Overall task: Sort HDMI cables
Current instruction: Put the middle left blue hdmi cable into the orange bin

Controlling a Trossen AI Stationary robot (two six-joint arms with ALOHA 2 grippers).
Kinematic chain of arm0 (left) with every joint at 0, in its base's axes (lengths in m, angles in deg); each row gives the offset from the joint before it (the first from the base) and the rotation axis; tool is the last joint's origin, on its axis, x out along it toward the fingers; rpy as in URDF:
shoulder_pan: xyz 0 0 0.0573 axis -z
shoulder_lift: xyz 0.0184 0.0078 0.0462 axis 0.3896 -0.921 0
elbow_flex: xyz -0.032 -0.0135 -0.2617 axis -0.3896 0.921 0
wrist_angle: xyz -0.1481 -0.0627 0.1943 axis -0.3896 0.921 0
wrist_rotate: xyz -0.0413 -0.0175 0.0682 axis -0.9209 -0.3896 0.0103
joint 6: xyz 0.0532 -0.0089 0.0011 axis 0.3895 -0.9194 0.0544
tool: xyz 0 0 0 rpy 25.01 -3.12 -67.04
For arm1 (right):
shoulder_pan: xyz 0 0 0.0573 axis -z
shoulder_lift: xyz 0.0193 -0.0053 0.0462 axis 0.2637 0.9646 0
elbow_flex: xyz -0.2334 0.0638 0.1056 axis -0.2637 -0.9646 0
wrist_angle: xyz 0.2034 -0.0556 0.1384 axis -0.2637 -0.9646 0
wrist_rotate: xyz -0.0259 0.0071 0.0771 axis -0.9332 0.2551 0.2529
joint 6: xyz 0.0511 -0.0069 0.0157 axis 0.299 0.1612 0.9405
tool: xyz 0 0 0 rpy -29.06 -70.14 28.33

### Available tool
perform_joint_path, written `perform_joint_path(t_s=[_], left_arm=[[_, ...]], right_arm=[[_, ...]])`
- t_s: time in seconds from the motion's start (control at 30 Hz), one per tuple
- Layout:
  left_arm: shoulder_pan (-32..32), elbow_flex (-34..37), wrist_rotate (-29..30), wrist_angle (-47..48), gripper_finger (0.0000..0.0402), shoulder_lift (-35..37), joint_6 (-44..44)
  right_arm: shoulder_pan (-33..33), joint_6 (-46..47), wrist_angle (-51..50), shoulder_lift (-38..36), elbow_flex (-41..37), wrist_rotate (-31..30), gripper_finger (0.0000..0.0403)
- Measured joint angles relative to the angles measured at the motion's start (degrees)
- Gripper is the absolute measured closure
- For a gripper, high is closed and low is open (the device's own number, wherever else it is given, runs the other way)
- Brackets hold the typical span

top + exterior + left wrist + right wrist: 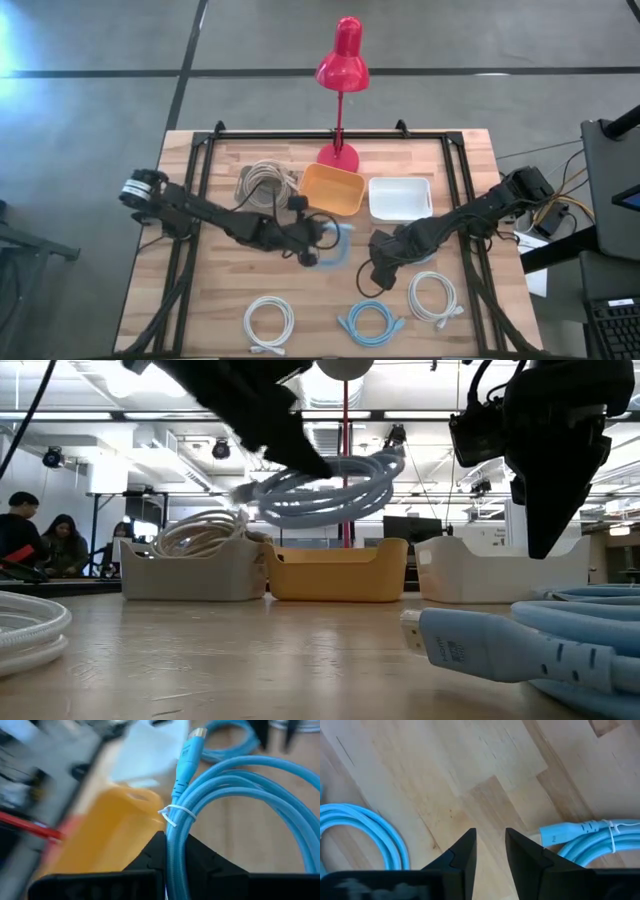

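My left gripper (318, 248) is over the table's middle, shut on a light blue HDMI cable coil (341, 246) that hangs in the air (325, 490) near the orange bin (332, 190). My right gripper (372, 278) hovers over bare wood (491, 832), fingers slightly open and pointing down, touching nothing. Light blue coils lie on either side of it (367, 832) (585, 837). Beige-tan coils (265, 180) sit piled in the grey bin. Two white coils (268, 322) (435, 297) and a light blue coil (372, 322) lie flat near the table's near edge. My left gripper pinches the light blue coil's bundled strands (175, 852) between its two fingers, just below the white zip tie (174, 815). The fingers lie across the strands. The coil is lifted clear of the table and stands out beyond the fingertips, its plug (190, 745) at the far end.
Three bins stand in a row at the far side: grey (262, 205), orange, and white (400, 198). A red desk lamp (342, 65) stands behind them. Black frame rails run along the table's sides. People sit in the room at the far left (40, 540).
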Motion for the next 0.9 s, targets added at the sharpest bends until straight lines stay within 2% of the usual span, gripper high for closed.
perform_joint_path(t_s=[0.2, 0.43, 0.5, 0.67, 0.9], left_arm=[[-3.8, -4.3, 6.3, 0.0, 0.0363, -0.3, 9.4], [-13.2, -4.6, 6.8, -6.9, 0.0362, -1.2, 16.0], [-16.2, -4.6, 6.0, -7.9, 0.0361, -2.0, 15.7], [-22.2, -4.5, -0.8, -8.9, 0.0361, -5.1, 13.4], [-25.0, -4.4, -1.5, -11.5, 0.036, -10.7, 13.7]], right_arm=[[0.0, -1.7, 0.8, 0.0, 0.0, -1.4, 0.0313], [0.0, -1.8, 0.9, 0.0, -0.3, -2.8, 0.031], [0.0, -1.7, 0.9, 0.0, -0.5, -2.8, 0.0307], [0.0, -1.7, 1.1, 0.0, -0.9, -3.0, 0.0307], [0.0, -1.9, 1.5, 0.0, -1.0, -3.0, 0.0319]])
